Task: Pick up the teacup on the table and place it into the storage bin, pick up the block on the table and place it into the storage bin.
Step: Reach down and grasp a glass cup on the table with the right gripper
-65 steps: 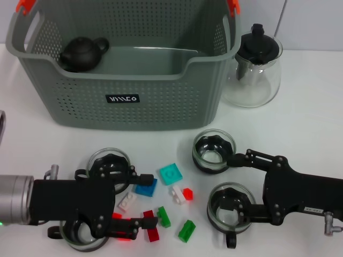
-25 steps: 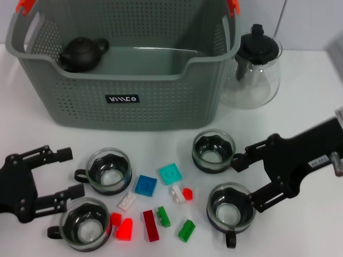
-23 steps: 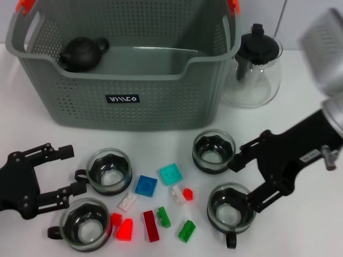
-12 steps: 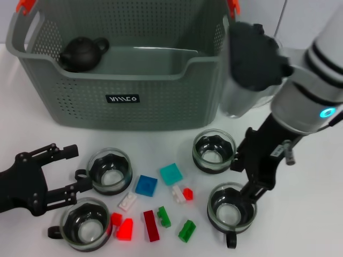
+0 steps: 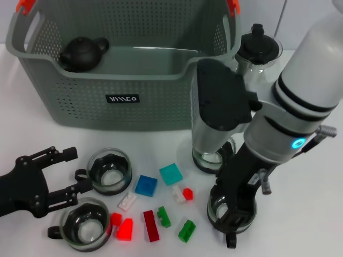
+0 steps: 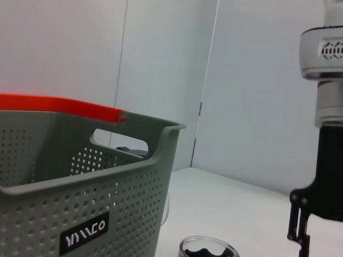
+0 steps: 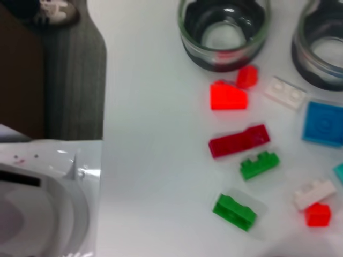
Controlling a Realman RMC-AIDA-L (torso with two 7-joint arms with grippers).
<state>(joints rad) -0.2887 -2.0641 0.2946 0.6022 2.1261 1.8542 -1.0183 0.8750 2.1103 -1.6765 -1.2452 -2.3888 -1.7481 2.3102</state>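
Teacups everywhere on this white desk (image 5: pixel 316 209), four of them, and the right gripper (image 5: pixel 236 214) is dropping nose-down onto the near-right teacup (image 5: pixel 231 210)! Its fingers sit around that glass rim, part open and not yet closed on it. The left gripper (image 5: pixel 59 174) waits at the near-left of the desk, fingers spread wide and holding nothing, between the two left teacups (image 5: pixel 109 170) and clear of both.

Best play here, in my judgement: settle one finger inside the rim and one outside, squeeze gently because glass is slippery, then lift straight up before swinging toward the storage bin (image 5: pixel 120 99) at the back, high enough to clear its front wall. Watch the neighbouring teacup (image 5: pixel 213 155) just behind, half hidden by the forearm, and the glass teapot (image 5: pixel 259 53) on the right.

The blocks (image 5: pixel 151 225) lie scattered mid-desk between the cups, none in the bin yet; a dark teapot (image 5: pixel 81 52) rests inside.

Half a second ago the right arm stood higher and further back, covering the glass teapot; now it has swung forward and down, wrist over the cup. The left gripper has barely shifted.
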